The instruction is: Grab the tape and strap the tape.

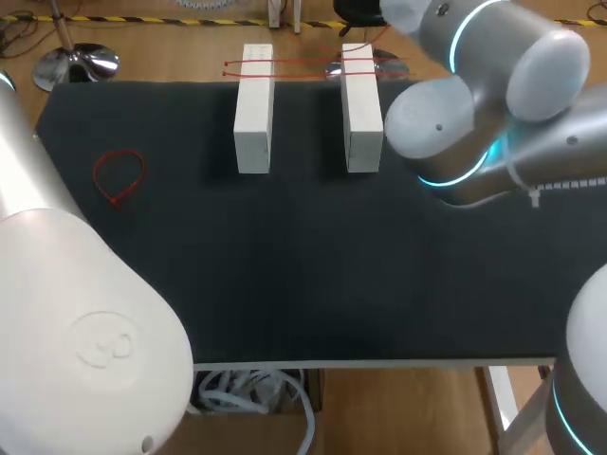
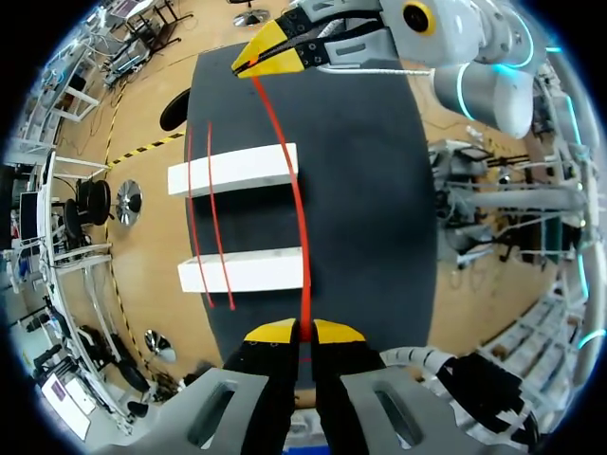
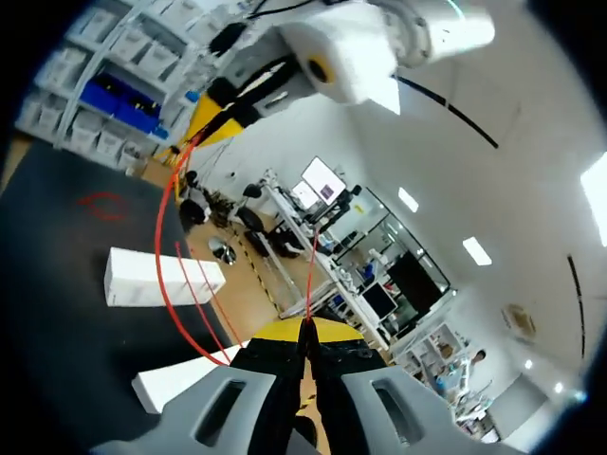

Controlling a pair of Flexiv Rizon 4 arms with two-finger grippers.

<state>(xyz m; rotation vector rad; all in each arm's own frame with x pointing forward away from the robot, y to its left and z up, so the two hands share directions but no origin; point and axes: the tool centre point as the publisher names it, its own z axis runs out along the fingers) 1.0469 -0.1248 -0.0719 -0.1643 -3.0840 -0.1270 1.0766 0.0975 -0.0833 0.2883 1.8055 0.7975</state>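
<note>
**Item 1.** Left gripper point(image 2: 305, 330): yellow tips pinched together on one end of the long, thin red plastic tape point(image 2: 297, 190).

**Item 2.** Right gripper point(image 3: 305, 334): tips likewise closed, on the tape's other end. The tape ran between the two grippers in a bow, in the air above the table. I judged it was held by both ends so that one end could be brought round to the other and the strap closed.

**Item 3.** Black matte table point(image 1: 313, 275), seen from the head camera; neither gripper showed there.

**Item 4.** Two white rectangular blocks, one at 11 o'clock point(image 1: 254, 114) and one at 12 to 1 o'clock point(image 1: 361, 114), lying parallel with a gap between them. I took them for a rack rather than a container.

**Item 5.** Contents of that rack: two spare red tapes point(image 1: 285, 66) laid straight across both blocks' far ends, bridging the gap, probably so fingers could get under them.

**Item 6.** One red tape closed into a loop point(image 1: 120, 177), lying flat at 9 to 10 o'clock, well apart from the blocks.
</note>
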